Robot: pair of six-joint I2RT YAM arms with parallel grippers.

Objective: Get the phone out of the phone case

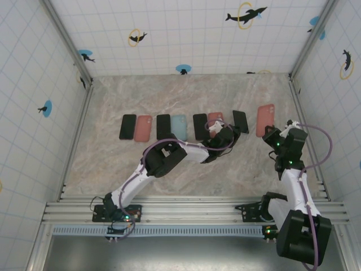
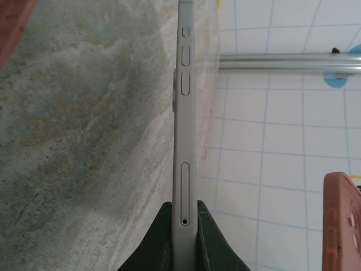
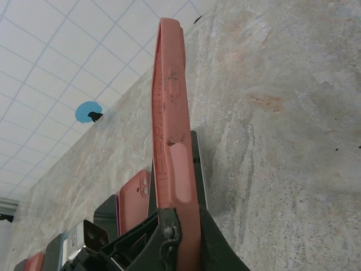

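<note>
Evidently separated: phone and phone case are each held in a gripper, by the row of phones and cases on the tabletop.
The left gripper is clenched across the flat faces of the bare phone at one end, over the row's right part. The right gripper is clamped on one end of the salmon phone case, just beyond the row's right end. Judged: the phone is rigid, fairly heavy and smooth-sided, liable to slip and to crack if dropped, so seat it deep across its faces. The case looks light, rubbery and flexible; take it by an end wall.
</note>
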